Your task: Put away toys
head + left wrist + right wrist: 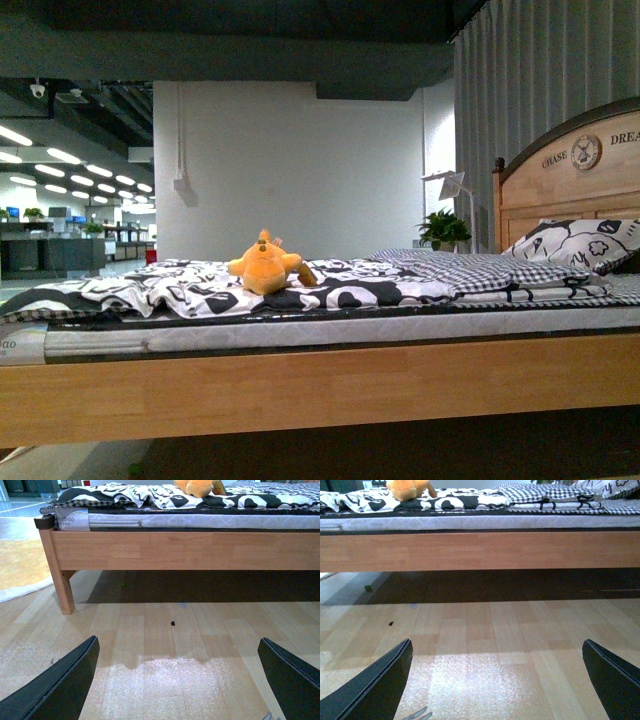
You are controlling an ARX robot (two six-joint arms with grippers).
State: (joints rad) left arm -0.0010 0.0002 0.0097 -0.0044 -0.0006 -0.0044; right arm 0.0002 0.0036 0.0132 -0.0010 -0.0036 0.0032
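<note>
An orange-yellow plush toy (266,265) lies on the black-and-white patterned quilt in the middle of the bed. The left wrist view catches only its lower part, the toy (199,487) being cut by the frame edge; the toy (409,488) shows the same way in the right wrist view. My left gripper (180,680) hangs low over the wooden floor, short of the bed, open with nothing between its dark fingers (55,685). My right gripper (497,680) is likewise open and empty above the floor, far from the toy. Neither arm shows in the front view.
The wooden bed frame (320,385) runs across in front, with a dark gap beneath it. A bed leg (62,587) stands at the corner. Pillows (580,242) and a folded checked blanket (450,268) lie near the headboard (570,175). A pale rug (20,567) lies beyond the bed leg.
</note>
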